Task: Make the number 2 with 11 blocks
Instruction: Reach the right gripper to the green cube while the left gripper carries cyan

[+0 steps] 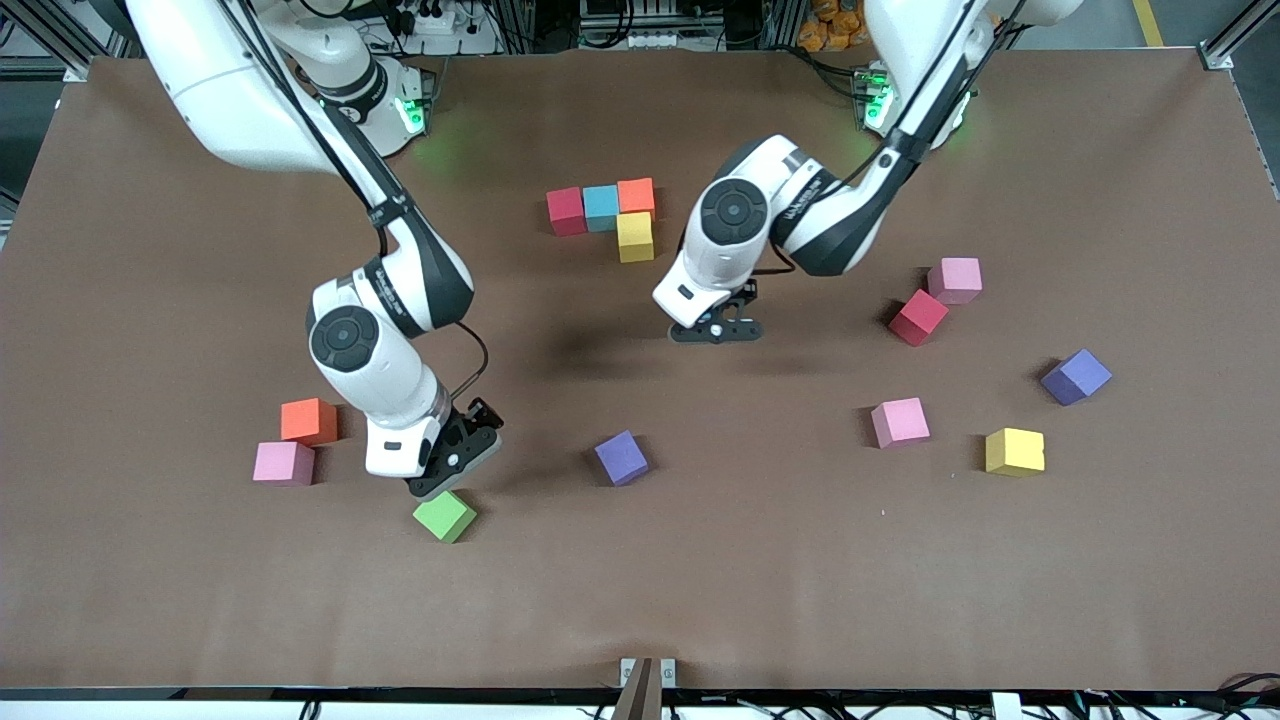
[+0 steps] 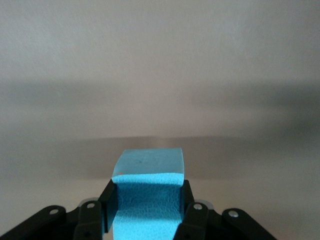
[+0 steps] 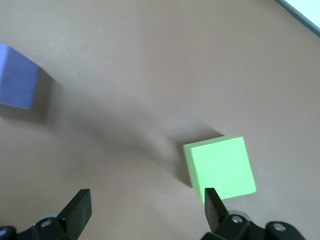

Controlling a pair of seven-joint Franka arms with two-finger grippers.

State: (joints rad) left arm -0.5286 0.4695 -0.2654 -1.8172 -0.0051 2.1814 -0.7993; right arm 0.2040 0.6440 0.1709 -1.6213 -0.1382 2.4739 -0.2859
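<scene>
A red block [image 1: 566, 210], a light blue block [image 1: 600, 207] and an orange block [image 1: 636, 195] stand in a row, with a yellow block [image 1: 635, 237] touching the orange one on the side nearer the front camera. My left gripper [image 1: 715, 328] hangs well above bare table beside this group. It is shut on a second light blue block [image 2: 147, 200], which is hidden in the front view. My right gripper [image 1: 445, 480] is open and empty well above the table. The green block [image 1: 445, 515] lies just outside one fingertip [image 3: 212, 200] in the right wrist view [image 3: 220, 167].
Loose blocks: orange [image 1: 309, 420] and pink [image 1: 283, 463] toward the right arm's end. Pink [image 1: 955, 280], red [image 1: 918, 317], pink [image 1: 899, 421] and yellow [image 1: 1014, 451] lie toward the left arm's end. Two purple cubes [image 1: 621, 457] [image 1: 1076, 376] also lie on the table.
</scene>
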